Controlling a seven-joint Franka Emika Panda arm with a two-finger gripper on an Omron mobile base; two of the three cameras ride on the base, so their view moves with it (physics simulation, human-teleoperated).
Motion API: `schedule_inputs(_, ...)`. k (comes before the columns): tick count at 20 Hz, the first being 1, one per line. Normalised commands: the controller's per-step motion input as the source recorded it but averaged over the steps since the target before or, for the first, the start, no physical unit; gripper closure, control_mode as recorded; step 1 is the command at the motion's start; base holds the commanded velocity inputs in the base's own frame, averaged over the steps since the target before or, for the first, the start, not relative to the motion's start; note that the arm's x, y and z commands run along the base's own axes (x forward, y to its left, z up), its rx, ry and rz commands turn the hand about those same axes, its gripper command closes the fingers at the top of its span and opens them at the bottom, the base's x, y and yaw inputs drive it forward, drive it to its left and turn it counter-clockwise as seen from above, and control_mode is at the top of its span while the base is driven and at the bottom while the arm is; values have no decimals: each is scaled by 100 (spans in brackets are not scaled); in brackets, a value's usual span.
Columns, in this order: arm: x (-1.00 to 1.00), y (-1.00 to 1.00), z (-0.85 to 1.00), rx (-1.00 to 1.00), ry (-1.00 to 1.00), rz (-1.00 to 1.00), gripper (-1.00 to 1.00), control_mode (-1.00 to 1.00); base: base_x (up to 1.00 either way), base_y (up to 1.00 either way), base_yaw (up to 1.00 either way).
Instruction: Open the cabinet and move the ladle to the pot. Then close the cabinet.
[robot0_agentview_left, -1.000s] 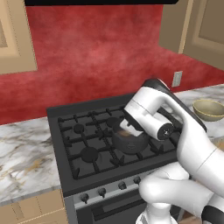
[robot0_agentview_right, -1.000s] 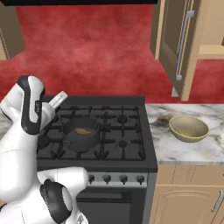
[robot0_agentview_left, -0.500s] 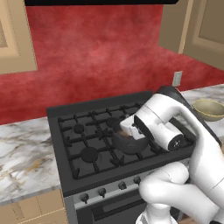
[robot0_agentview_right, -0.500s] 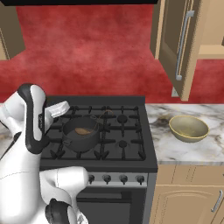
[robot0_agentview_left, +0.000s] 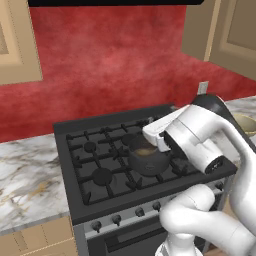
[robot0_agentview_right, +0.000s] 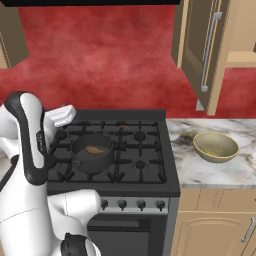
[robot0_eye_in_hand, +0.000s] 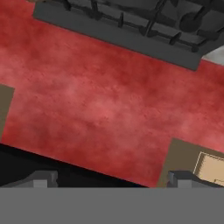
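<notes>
Fingers (robot0_eye_in_hand: 112, 179) stand spread wide in the hand view, nothing between them, facing the red wall (robot0_eye_in_hand: 100, 100) with the stove (robot0_eye_in_hand: 131, 26) edge across the top. From the left base view, the pot (robot0_agentview_left: 148, 159) sits on the stove's middle grates, just beside the arm. From the right base view, the ladle (robot0_agentview_right: 94, 149) lies in the pot, the cabinet (robot0_agentview_right: 202, 55) door hangs open above the surface (robot0_agentview_right: 192, 172), and the bowl (robot0_agentview_right: 216, 146) rests close beside the stove.

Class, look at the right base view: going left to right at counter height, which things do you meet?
Robot arm → pot on the stove → yellowish bowl on the marble counter.
</notes>
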Motion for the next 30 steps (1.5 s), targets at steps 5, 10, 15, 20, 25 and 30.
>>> schedule_inputs(5,-15,-6,28,0,0,-2,-100,100,-43,-16,-5)
schedule_inputs(10,0,0,0,0,0,0,-100,100,-100,-58,-13)
schedule_inputs(15,0,0,0,0,0,0,-100,100,-100,-96,-16)
schedule_inputs(20,0,0,0,0,0,0,-100,100,-90,-100,-16)
schedule_inputs(25,0,0,0,0,0,0,-100,100,-50,-100,-10)
schedule_inputs(30,0,0,0,0,0,0,-100,100,24,-100,0)
